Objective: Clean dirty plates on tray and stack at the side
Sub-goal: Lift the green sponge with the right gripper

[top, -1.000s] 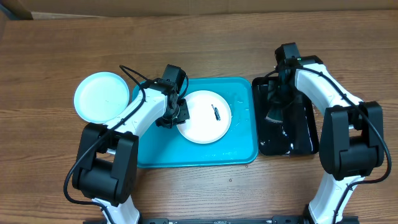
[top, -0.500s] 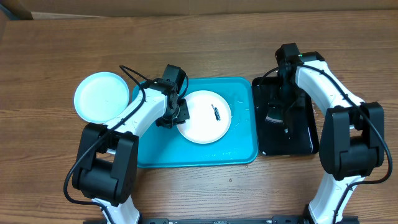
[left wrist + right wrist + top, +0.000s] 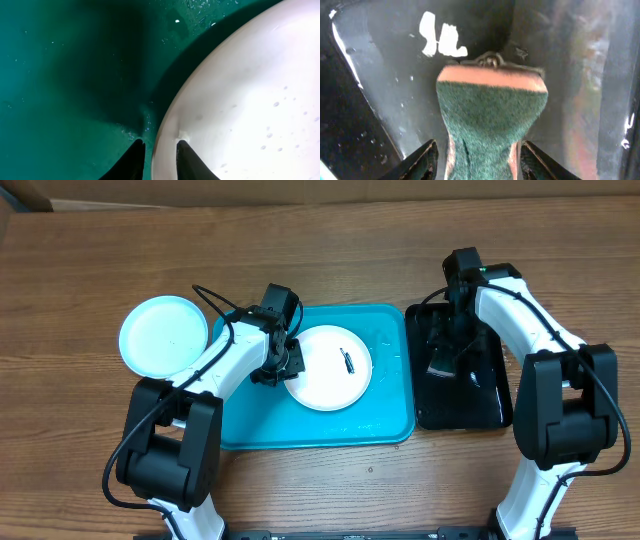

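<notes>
1. Change: over the last second the right pincer [image 3: 478,146] has spread its jaws. They were near-closed; now they're roughly half open.
2. Right pincer now: the green-and-pink sponge [image 3: 490,115] stands directly between its fingers, with a thin gap showing on each side. Reads as let go, not clamped. The wet black tray [image 3: 485,405] is right beneath it.
3. Left pincer [image 3: 160,145]: no change. It's narrow and pinched on the rim of the white plate [image 3: 325,375], with one finger over the plate and the other outside it over the turquoise tray [image 3: 380,420].
4. The plate lies flat on the tray, extending away from the left pincer toward the right arm. The dark smear [image 3: 348,362] is on the plate's far half from that pincer and untouched.
5. The pale blue plate [image 3: 160,337] is off the tray on the table, well apart from the left pincer on its outer side.
6. My read: the sponge is being wetted or re-gripped. The right pincer needs to re-close before scrubbing, and the plate is already held steady.
</notes>
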